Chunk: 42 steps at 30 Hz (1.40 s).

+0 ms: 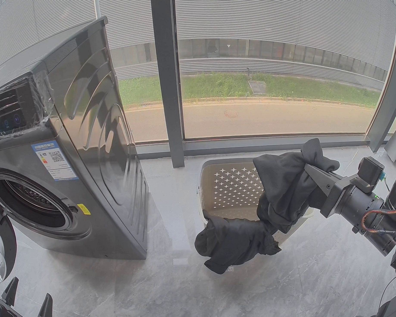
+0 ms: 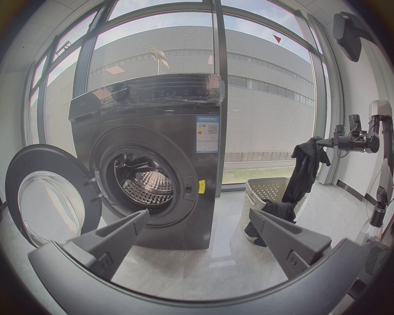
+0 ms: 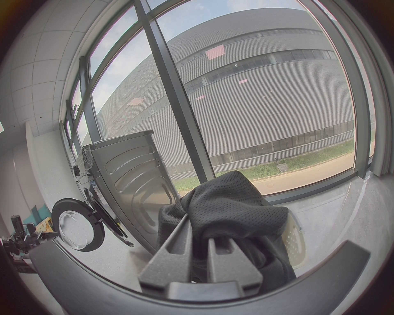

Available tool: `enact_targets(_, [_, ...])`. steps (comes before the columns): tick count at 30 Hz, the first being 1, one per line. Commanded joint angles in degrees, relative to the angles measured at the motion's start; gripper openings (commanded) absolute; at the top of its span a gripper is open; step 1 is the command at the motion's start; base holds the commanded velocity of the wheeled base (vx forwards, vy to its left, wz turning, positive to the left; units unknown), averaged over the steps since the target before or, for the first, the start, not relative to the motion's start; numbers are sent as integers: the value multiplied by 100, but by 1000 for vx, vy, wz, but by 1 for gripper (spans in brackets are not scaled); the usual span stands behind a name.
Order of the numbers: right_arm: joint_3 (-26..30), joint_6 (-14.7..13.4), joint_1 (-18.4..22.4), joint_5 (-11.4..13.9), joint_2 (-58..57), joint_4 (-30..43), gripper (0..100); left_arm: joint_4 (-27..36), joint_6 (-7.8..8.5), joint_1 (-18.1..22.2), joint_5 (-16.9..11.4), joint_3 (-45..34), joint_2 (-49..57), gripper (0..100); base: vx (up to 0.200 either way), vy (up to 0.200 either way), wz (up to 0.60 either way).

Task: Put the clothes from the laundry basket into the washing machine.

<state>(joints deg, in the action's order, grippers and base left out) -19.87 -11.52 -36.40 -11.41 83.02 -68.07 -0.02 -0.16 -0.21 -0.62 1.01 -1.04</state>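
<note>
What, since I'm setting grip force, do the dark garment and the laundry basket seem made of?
The dark garment is probably a thin synthetic mesh knit with a matte finish: tiny perforations show, and it drapes limply. The laundry basket seems to be rigid cream plastic, smooth, with moulded star-shaped cut-outs.
</note>
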Motion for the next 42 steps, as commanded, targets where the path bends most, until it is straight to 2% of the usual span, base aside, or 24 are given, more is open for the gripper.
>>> enact_targets(1, [10, 1, -7, -2, 4, 4, 0, -6, -2, 3, 1, -92, 104, 100, 0, 200, 0])
enact_targets(21, [1, 18, -130, 16, -5, -22, 0, -6, -11, -6, 9, -92, 104, 100, 0, 200, 0])
enact_targets(26, [-8, 18, -227, 7, -5, -31, 0, -6, -11, -6, 9, -92, 104, 100, 0, 0, 0])
enact_targets(42, [-8, 18, -227, 16, -14, -31, 0, -6, -11, 3, 9, -92, 104, 100, -200, 0, 0])
